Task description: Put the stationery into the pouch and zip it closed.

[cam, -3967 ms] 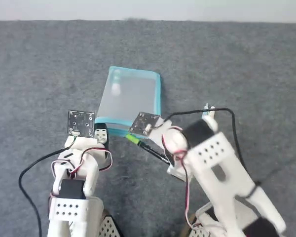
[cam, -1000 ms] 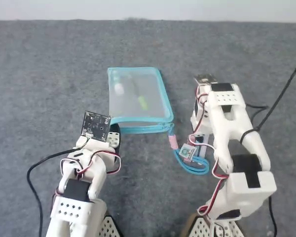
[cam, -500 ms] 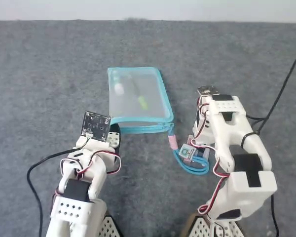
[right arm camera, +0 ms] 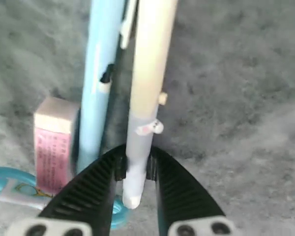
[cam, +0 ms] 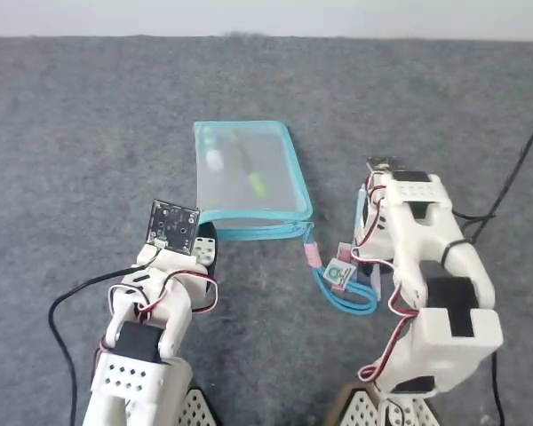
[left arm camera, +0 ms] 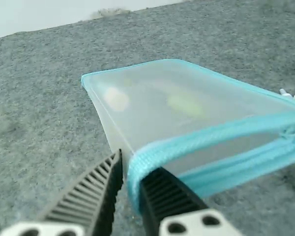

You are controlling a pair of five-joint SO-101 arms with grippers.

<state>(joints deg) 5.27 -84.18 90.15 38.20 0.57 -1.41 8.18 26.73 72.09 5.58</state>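
Translucent teal-trimmed pouch (cam: 247,173) lies flat mid-bench, with a green pen (cam: 251,177) and a small white item (cam: 214,160) inside. At its five o'clock, the teal strap loop (cam: 351,302). There, blue pen (right arm camera: 101,73), cream pen (right arm camera: 147,73) and pink eraser (right arm camera: 51,142) lie side by side.

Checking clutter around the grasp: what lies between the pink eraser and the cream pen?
A light blue pen lies between the eraser and the cream pen, shown in the right wrist view.

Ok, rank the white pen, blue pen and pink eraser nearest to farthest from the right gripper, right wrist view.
1. white pen: held in the right gripper.
2. blue pen: alongside that pen.
3. pink eraser: beyond the blue pen.
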